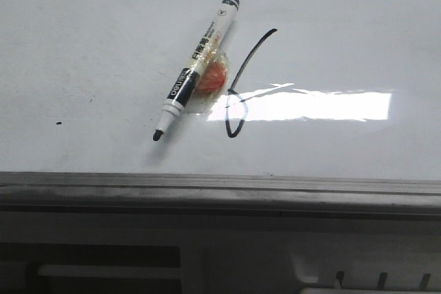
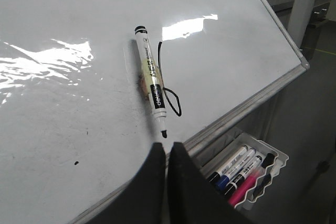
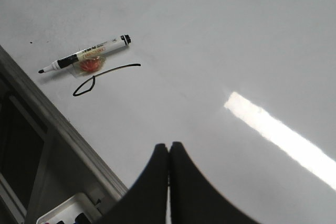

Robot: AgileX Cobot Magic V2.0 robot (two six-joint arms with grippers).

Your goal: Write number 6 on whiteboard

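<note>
The whiteboard (image 1: 83, 46) is large, glossy and white with a grey metal frame. On it is the number 6 (image 1: 242, 77), a thin black line with a long slanted tail and a small loop. It also shows in the left wrist view (image 2: 169, 92) and the right wrist view (image 3: 100, 77). An uncapped black marker (image 1: 196, 67) lies on the board just left of the 6, tip toward the near edge. My left gripper (image 2: 167, 145) is shut and empty, above the board's near edge close to the marker tip. My right gripper (image 3: 168, 145) is shut and empty, well away from the marker.
An orange-red piece in clear wrap (image 1: 210, 79) sits under the marker (image 3: 86, 57). A white tray (image 2: 265, 171) holding several markers hangs below the board's frame (image 1: 220, 187). A tiny black speck (image 1: 58, 123) marks the board at left. Bright glare (image 1: 310, 105) lies right of the 6.
</note>
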